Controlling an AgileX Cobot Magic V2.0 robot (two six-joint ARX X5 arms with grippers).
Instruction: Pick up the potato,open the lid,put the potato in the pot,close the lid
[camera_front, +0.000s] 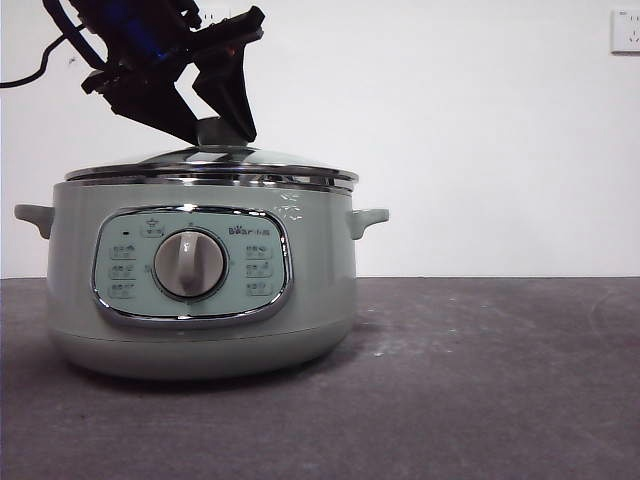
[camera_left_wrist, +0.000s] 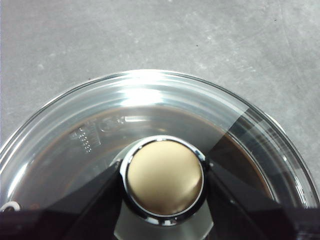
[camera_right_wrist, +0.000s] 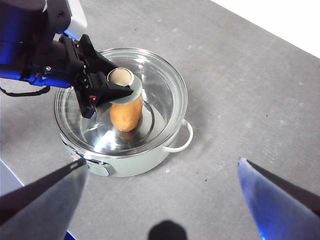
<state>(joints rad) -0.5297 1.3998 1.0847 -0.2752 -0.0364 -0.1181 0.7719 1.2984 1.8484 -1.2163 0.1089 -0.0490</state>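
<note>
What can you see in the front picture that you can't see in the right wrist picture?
Only the front view shows the pot's dial and control panel face-on. Only the right wrist view shows the potato lying inside under the glass lid, and the open right gripper held high. Both show the left gripper around the lid's knob.

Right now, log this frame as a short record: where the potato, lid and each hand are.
potato: inside the pot, seen through the glass
lid: seated on the pot's rim
left hand: jaws on either side of the lid's knob, against it
right hand: open, empty, high above the table, away from the pot
</note>
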